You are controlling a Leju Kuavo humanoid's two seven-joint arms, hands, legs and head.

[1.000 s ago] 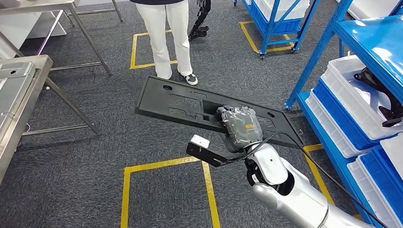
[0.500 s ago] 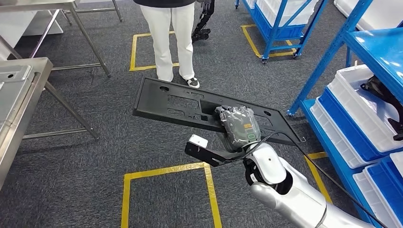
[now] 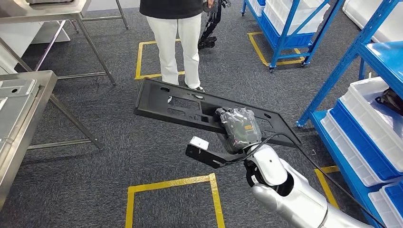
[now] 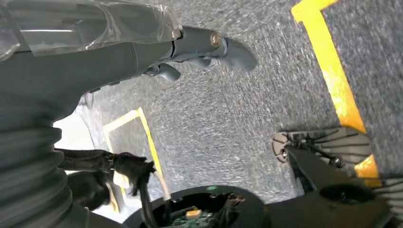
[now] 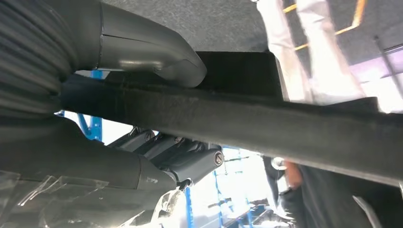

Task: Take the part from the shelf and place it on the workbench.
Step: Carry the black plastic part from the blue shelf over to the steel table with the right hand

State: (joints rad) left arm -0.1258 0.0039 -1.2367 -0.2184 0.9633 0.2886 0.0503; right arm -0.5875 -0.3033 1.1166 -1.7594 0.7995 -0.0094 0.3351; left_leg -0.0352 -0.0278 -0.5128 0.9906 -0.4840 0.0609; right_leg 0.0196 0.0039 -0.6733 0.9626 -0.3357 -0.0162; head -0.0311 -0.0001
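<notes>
The part is a long black plastic panel (image 3: 180, 107) with cut-outs, held level above the carpet in the middle of the head view. My right hand (image 3: 240, 128), wrapped in clear film, grips its near edge towards the right end. In the right wrist view the panel's edge (image 5: 285, 128) runs between the grey thumb (image 5: 142, 47) and the dark fingers (image 5: 190, 156). The steel workbench (image 3: 28, 95) stands at the left. My left hand (image 4: 142, 47) hangs over the carpet, fingers extended, holding nothing.
A person in white trousers (image 3: 178, 42) stands just beyond the panel's far edge. Blue shelving (image 3: 380, 52) with white and blue bins (image 3: 366, 118) lines the right side. A second steel table (image 3: 47, 9) stands at the back left. Yellow tape squares (image 3: 171, 185) mark the carpet.
The whole view has shifted: the shelving has slid further right and the person and workbench sit lower in the picture. The panel stays in my right hand's grip.
</notes>
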